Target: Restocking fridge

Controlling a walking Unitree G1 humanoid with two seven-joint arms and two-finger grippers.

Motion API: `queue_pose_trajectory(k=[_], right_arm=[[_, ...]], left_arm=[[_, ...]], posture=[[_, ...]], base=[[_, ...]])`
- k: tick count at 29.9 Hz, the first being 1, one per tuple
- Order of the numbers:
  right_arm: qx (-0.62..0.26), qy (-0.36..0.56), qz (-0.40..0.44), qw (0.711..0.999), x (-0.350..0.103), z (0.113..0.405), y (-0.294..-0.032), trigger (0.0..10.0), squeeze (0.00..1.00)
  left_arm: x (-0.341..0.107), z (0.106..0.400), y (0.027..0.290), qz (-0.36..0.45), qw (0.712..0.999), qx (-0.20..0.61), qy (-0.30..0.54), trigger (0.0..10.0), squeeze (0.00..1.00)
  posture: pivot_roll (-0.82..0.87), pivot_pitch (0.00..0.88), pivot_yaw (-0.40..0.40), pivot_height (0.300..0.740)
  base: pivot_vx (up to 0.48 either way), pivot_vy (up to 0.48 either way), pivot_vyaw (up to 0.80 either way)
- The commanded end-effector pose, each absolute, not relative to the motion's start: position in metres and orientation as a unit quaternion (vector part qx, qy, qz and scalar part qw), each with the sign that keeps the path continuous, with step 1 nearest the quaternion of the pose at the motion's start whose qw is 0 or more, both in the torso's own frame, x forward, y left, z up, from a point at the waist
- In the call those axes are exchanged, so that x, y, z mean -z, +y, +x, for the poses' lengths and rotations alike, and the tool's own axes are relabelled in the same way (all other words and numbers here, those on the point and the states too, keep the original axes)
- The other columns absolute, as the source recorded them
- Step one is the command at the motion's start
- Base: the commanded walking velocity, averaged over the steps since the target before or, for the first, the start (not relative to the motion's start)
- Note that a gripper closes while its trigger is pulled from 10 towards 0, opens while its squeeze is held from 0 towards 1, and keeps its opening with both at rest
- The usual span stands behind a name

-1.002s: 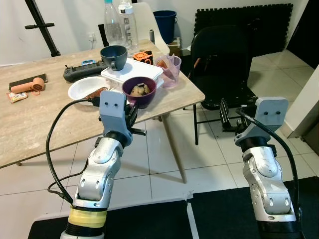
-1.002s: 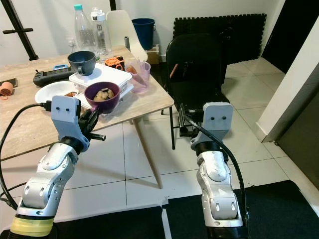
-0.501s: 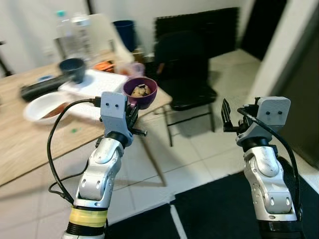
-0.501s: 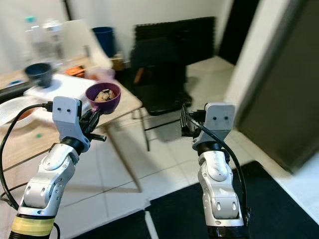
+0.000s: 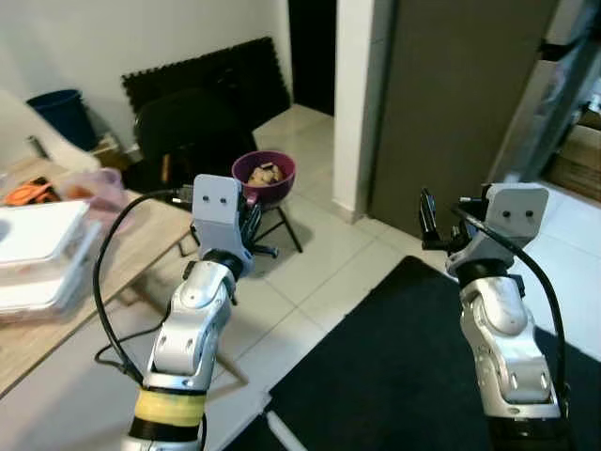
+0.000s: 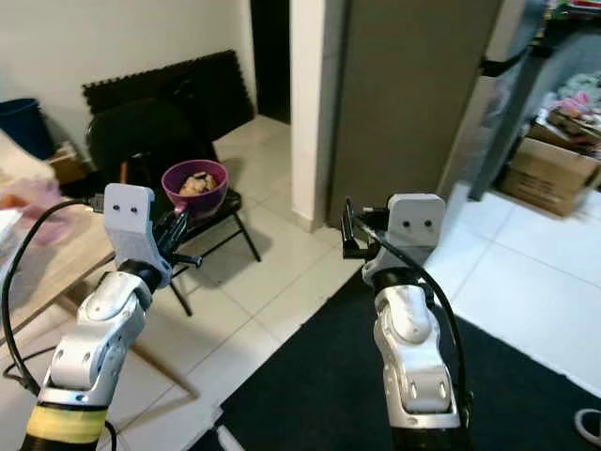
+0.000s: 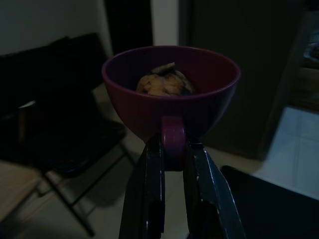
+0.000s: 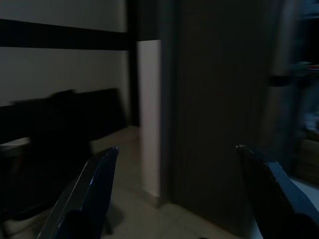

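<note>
Left end effector [image 7: 172, 164] is clamped on the handle of the purple bowl [image 5: 264, 175] of food, held aloft beyond the worktop's [image 5: 56, 310] edge. Right end effector [image 8: 177, 184] is empty, fingers apart. Judged step: carrying toward the fridge [image 6: 526, 85]. Next: approach it, bowl kept level.

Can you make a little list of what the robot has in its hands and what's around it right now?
left gripper: shut on the handle of the purple bowl, held up in the air
in the bowl: some brownish food
right gripper: open, holding nothing
behind the bowl: black chair
on the robot's left: wooden table with a white container
floor: white tiles, black mat
</note>
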State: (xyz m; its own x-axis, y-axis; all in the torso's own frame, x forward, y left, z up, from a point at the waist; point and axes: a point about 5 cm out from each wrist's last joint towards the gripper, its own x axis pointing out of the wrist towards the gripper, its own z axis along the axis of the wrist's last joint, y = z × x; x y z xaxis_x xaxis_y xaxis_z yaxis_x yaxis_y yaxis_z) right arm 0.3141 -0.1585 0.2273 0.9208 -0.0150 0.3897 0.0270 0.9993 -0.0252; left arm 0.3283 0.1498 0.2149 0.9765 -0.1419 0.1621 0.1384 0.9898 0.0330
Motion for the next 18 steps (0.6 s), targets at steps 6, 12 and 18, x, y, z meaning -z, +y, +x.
queue_pose_trajectory(k=[6, 12, 18], right_arm=[[0.010, -0.188, -0.010, 0.982, -0.2228, 0.3144, -0.1571, 10.0, 0.00], [0.010, -0.186, -0.010, 0.982, -0.2221, 0.3142, -0.1575, 10.0, 0.00], [0.009, -0.182, -0.011, 0.983, -0.2195, 0.3144, -0.1573, 10.0, 0.00]], left_arm=[[-0.2203, 0.3308, 0.1507, 0.010, 0.993, 0.063, -0.096, 10.0, 0.00], [-0.2200, 0.3314, 0.1511, 0.009, 0.994, 0.059, -0.095, 10.0, 0.00], [-0.2176, 0.3316, 0.1543, 0.010, 0.995, 0.048, -0.092, 10.0, 0.00]], posture=[[-0.11, 0.102, 0.042, 0.710], [-0.11, 0.105, 0.042, 0.710], [-0.11, 0.108, 0.043, 0.710]], base=[[0.000, 0.000, -0.80], [0.000, 0.000, -0.80], [0.000, 0.000, -0.80]])
